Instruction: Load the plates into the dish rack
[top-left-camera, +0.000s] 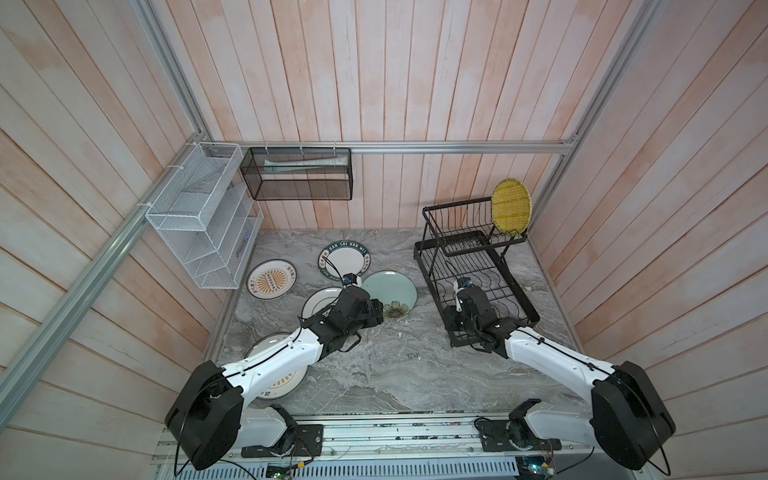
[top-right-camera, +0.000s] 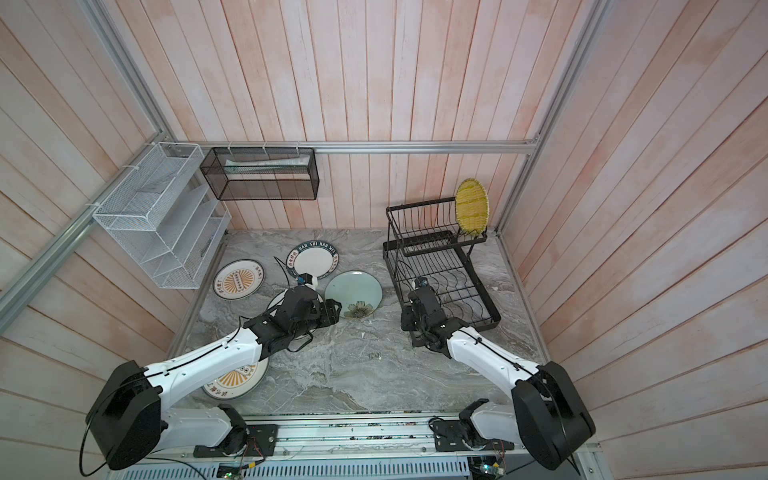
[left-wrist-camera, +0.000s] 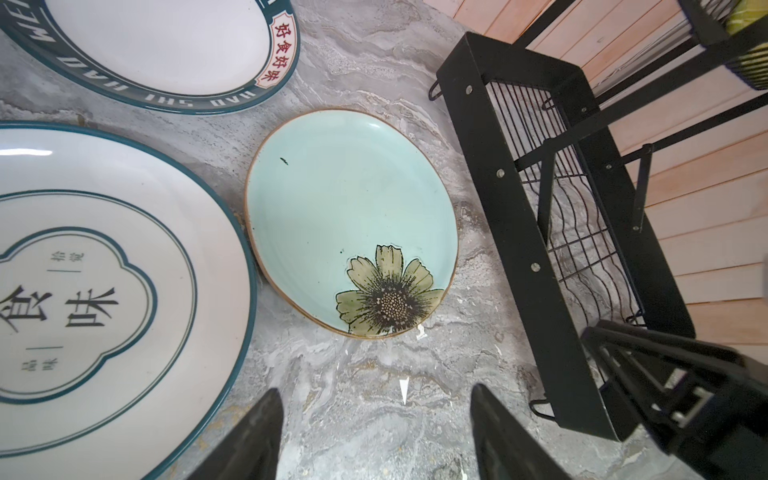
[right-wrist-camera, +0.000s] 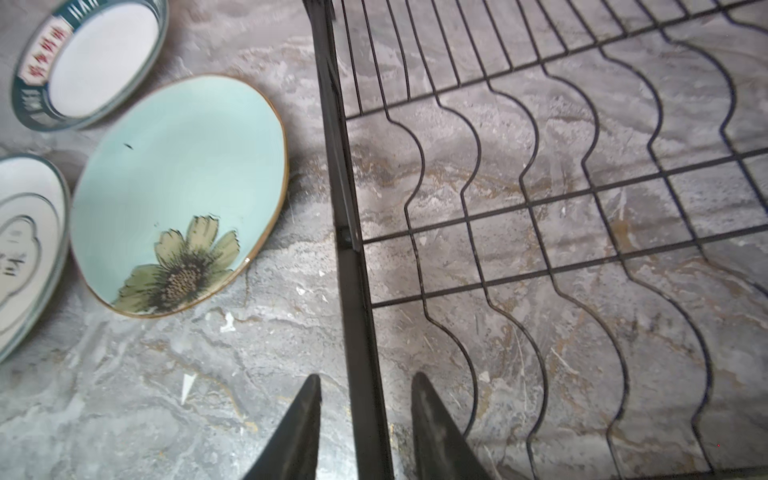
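We are hovering the left gripper (left-wrist-camera: 376, 390) over bare marble table (left-wrist-camera: 365, 436) at the bottom of the left wrist view, jaws standing wide and empty; the teal flower plate (left-wrist-camera: 353, 208) is lying flat at the centre of that frame, just ahead of the fingertips, its left edge touching or very nearly touching the ringed plate (left-wrist-camera: 104, 291). The right gripper (right-wrist-camera: 366, 376), at the bottom centre of the right wrist view, is straddling the side rail (right-wrist-camera: 357, 316) of the dish rack (left-wrist-camera: 515, 216) with jaws parted and a gap showing on each side, so it is gripping nothing. In a top view the yellow woven plate (top-left-camera: 510, 205) is standing on edge in the upper basket at the upper right; the lettered-rim plate (top-left-camera: 345, 259) and one sunburst plate (top-left-camera: 272, 279) are lying left of centre, and the other sunburst plate (top-left-camera: 286, 380) is partly hidden under the left arm. We are judging the teal plate to be next; we are advising an approach at its free rim, away from the ringed plate, easing one finger under the lip, closing firmly, then tilting it upright before aiming for a slot. The rack looks light, so the right gripper is probably best lifted clear of the rail without nudging it.
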